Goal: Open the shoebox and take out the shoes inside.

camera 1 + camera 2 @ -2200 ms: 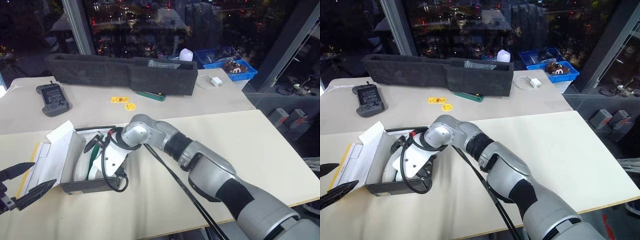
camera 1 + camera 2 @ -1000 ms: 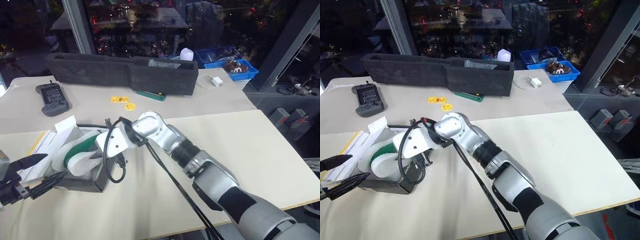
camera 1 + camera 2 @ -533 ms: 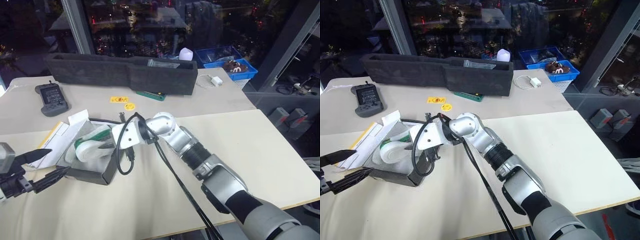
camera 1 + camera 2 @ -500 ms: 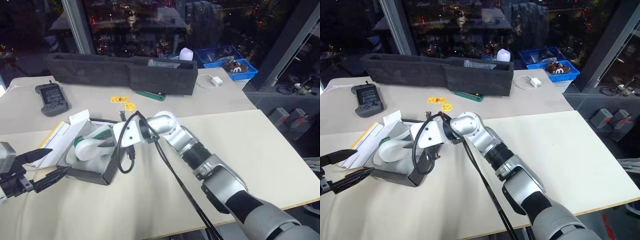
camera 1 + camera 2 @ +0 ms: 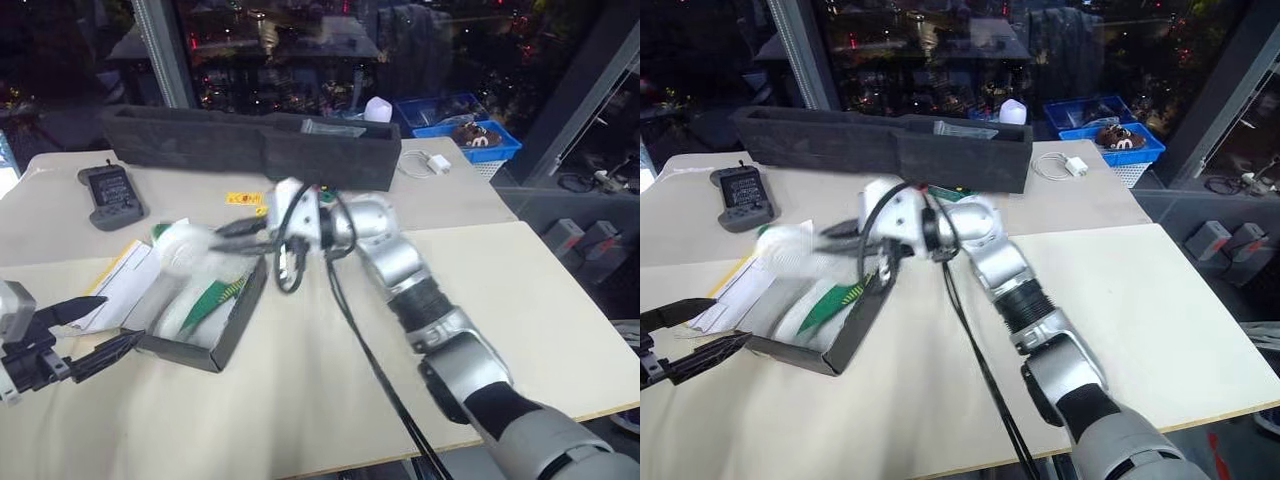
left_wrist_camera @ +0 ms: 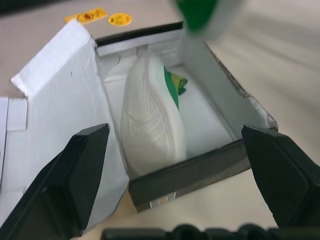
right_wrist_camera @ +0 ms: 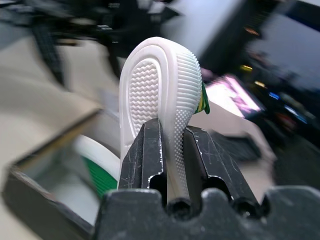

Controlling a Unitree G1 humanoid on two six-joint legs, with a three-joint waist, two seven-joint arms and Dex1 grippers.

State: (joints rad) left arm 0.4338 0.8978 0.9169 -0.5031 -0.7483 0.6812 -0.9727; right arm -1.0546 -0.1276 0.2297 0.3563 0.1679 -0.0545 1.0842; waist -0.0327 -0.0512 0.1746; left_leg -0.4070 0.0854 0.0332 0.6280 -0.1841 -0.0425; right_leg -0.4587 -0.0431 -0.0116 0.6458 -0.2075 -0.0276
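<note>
The shoebox (image 5: 236,318) lies open on the near table, its dark sides up and its white-lined lid (image 5: 112,292) folded flat to the left. One of the shoes (image 5: 205,303) rests in it on its side, white sole (image 6: 151,120) toward my left wrist camera. My right gripper (image 5: 238,238) hovers above the box's far end, shut on the other shoe (image 5: 188,245). Its ribbed white sole (image 7: 160,85) is pinched between the fingers (image 7: 147,150). My left gripper (image 5: 98,325) stands open just left of the lid, holding nothing.
A long black foam tray (image 5: 250,145) runs along the far table. A grey handheld controller (image 5: 110,195) and yellow stickers (image 5: 245,200) lie in front of it. A white charger (image 5: 432,162) and blue baskets (image 5: 460,135) are at the back right.
My right gripper has lifted the shoe up out of the box and carried it toward the far side. The other shoe stays in the box. My left gripper has moved slightly to the right and toward the far side.
</note>
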